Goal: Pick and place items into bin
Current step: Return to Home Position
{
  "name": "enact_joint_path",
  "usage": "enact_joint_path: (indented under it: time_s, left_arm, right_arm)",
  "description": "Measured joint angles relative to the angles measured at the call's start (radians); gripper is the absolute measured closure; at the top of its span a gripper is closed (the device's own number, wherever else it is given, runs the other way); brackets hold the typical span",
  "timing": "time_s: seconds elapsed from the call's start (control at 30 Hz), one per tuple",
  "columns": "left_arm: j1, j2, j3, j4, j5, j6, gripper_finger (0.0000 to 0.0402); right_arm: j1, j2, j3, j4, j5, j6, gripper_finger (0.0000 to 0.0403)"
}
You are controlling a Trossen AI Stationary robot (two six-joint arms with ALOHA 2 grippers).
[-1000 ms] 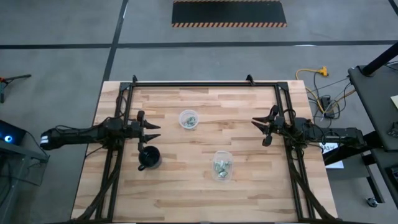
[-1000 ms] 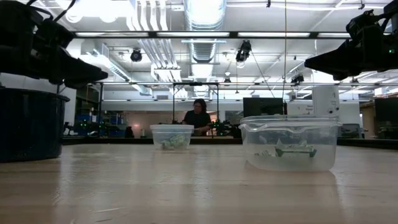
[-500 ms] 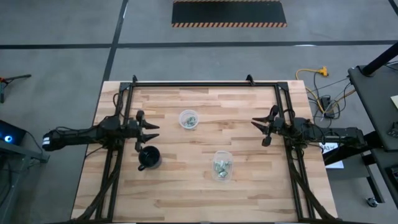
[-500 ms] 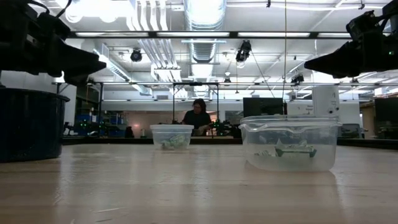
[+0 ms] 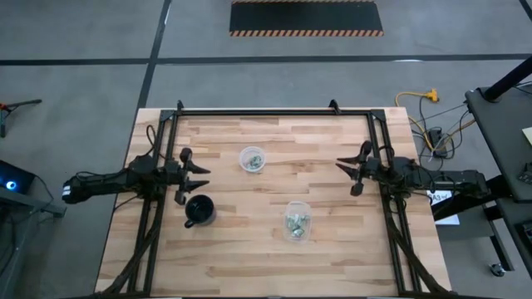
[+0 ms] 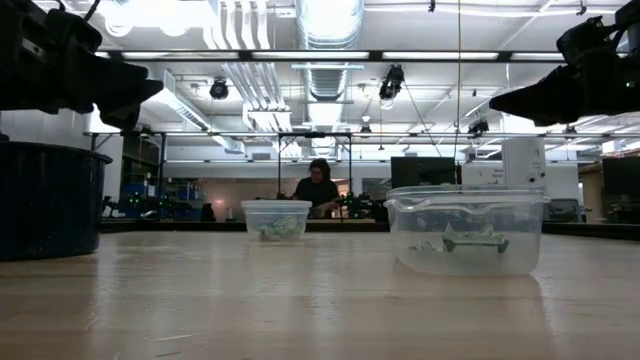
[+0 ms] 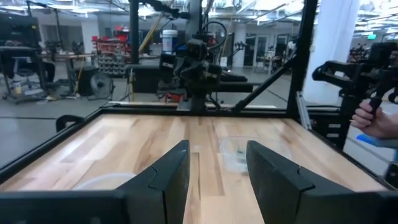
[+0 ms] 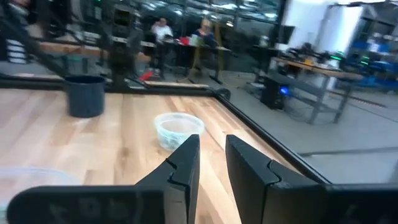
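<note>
The items are tiny pale green and whitish pieces. Some lie in a small round clear bin (image 5: pixel 252 159) at mid-table. Others lie in a larger square clear bin (image 5: pixel 296 221) nearer the front. A black mug (image 5: pixel 199 210) stands on the table's left part. My left gripper (image 5: pixel 202 176) hovers level just beyond the mug on its far side; its fingers (image 7: pixel 168 180) stand apart with nothing between them. My right gripper (image 5: pixel 341 166) hangs level by the right frame rail, its fingers (image 8: pixel 186 168) a narrow gap apart and empty.
A black metal frame (image 5: pixel 274 111) runs around the wooden table top, and both arms reach in over its side rails. In the low view the square bin (image 6: pixel 466 230) stands nearest and the round bin (image 6: pixel 276 218) farther back. A person (image 6: pixel 318 188) sits in the room beyond.
My left gripper has tipped its fingers up from a slight downward slant to level. It has also drawn back a little toward the table's left edge, above the mug. Its finger gap looks unchanged. The bins, the mug and my right gripper have stayed put.
</note>
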Motion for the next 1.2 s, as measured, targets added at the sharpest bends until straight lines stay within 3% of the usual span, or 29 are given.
enact_joint_path:
  time_s: [0.07,0.27,0.33,0.47,0.53,0.73,0.97,1.2]
  left_arm:
    - [0.0,0.0,0.0,0.002,0.019,0.0,0.026]
    - [0.0,0.001,0.0,0.002,0.024,-0.023,0.026]
    - [0.0,0.002,0.001,0.001,0.029,-0.026,0.026]
    - [0.0,0.001,0.003,0.001,0.048,-0.026,0.026]
    - [0.0,0.001,0.003,0.0,0.049,-0.026,0.026]
    - [0.0,0.002,0.003,-0.002,0.051,-0.025,0.026]
    - [0.0,0.001,0.004,-0.006,0.055,-0.025,0.026]
    - [0.0,0.003,0.004,-0.006,0.055,-0.025,0.026]
  right_arm:
    - [0.0,-0.005,0.0,0.012,-0.053,0.0,0.0335]
    - [0.0,-0.008,0.0,0.07,-0.351,-0.006,0.0335]
    - [0.0,-0.008,0.0,0.055,-0.318,0.004,0.0335]
    - [0.0,-0.007,-0.002,-0.001,-0.082,0.043,0.0335]
    - [-0.001,-0.006,-0.002,0.0,-0.038,0.062,0.0335]
    - [0.0,-0.007,-0.002,0.0,-0.069,0.03,0.0335]
    - [0.0,-0.008,-0.002,-0.002,-0.287,0.004,0.0335]
    - [0.0,-0.007,-0.003,-0.028,-0.281,-0.031,0.0335]
